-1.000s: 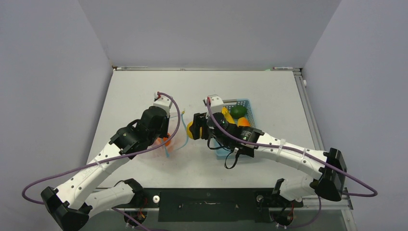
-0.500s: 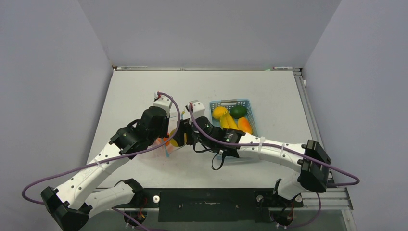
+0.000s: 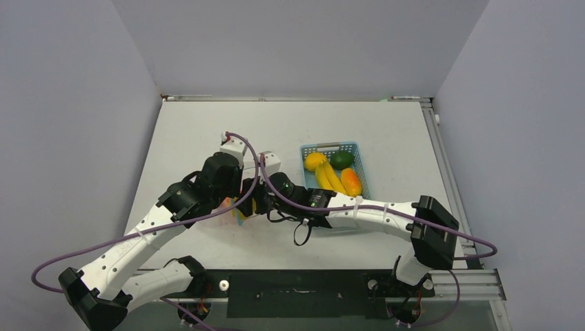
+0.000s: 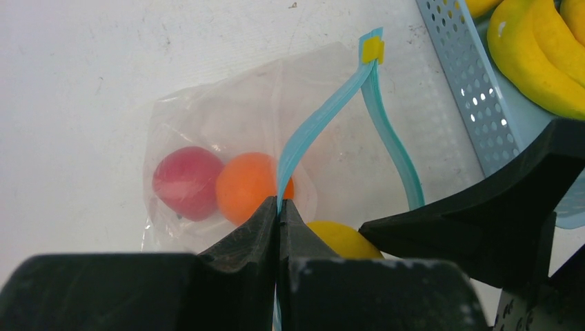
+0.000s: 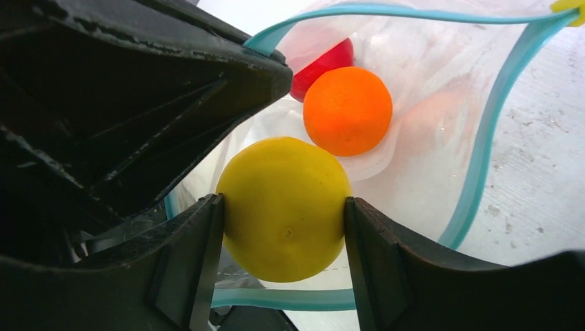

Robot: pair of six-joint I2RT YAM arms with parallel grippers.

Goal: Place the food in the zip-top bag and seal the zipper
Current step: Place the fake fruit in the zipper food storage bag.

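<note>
The zip-top bag lies on the white table, left of centre in the overhead view. We see both wrists crowded over it, so most of it is hidden there. To its right, apart from the bag, stands the light-blue basket. A second lemon, a lime, bananas and a mango lie in it.

From the left wrist we see the left gripper clenched tight on one lip of the teal zipper. The other lip curves away to the right, so the mouth gapes. Inside the clear plastic a red apple and an orange sit touching each other. A yellow lemon peeks in at the bottom, just beside the pinching fingers.

From the right wrist we see the right gripper grasping that yellow lemon, with one of its fingers pressed against each side of the fruit. The lemon sits at the bag's open mouth, ringed by the teal strip. The orange lies just beyond it, deeper in the bag. The red apple sits behind the orange (we catch only a sliver of it, since the dark body of the left gripper covers the upper left).
</note>
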